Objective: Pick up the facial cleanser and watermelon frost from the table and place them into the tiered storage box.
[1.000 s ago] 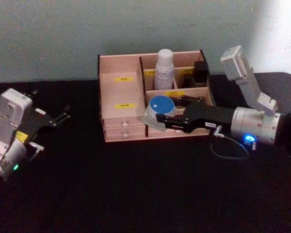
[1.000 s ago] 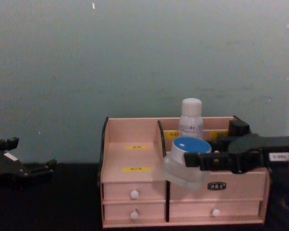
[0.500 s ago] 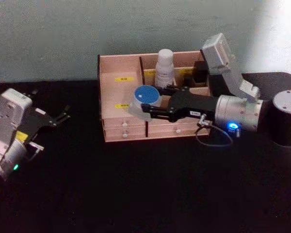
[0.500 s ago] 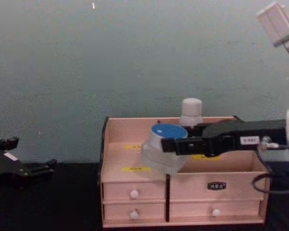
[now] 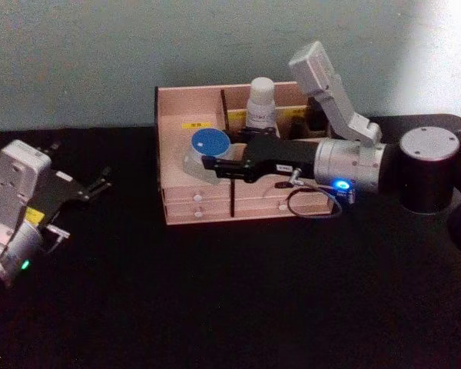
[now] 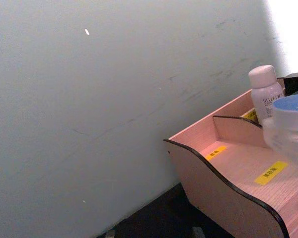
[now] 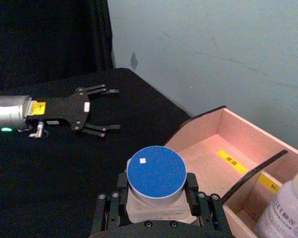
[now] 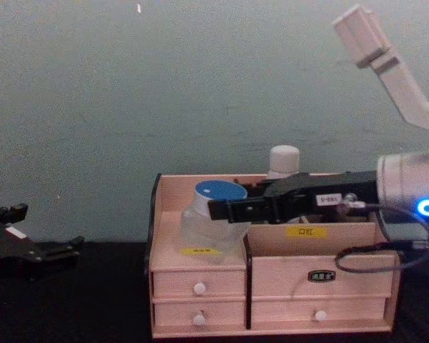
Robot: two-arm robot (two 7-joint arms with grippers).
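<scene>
Clamped in the right tool [image 5: 215,164], jar [image 5: 208,151] hangs over tiered storage box [image 5: 177,201].

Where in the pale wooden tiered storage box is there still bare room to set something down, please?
The stepped left bay of the pale wooden tiered storage box, between its dark-edged left wall and the centre divider, lies bare. The right gripper holds the blue-lidded jar above it. The back-right compartments, around the white bottle, are crowded.

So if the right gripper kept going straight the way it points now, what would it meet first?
Probably the left side wall of the tiered storage box. The right gripper, shut on the blue-lidded jar, points leftward across the left compartment; whether it would clear the wall's rim is hard to judge.
</scene>
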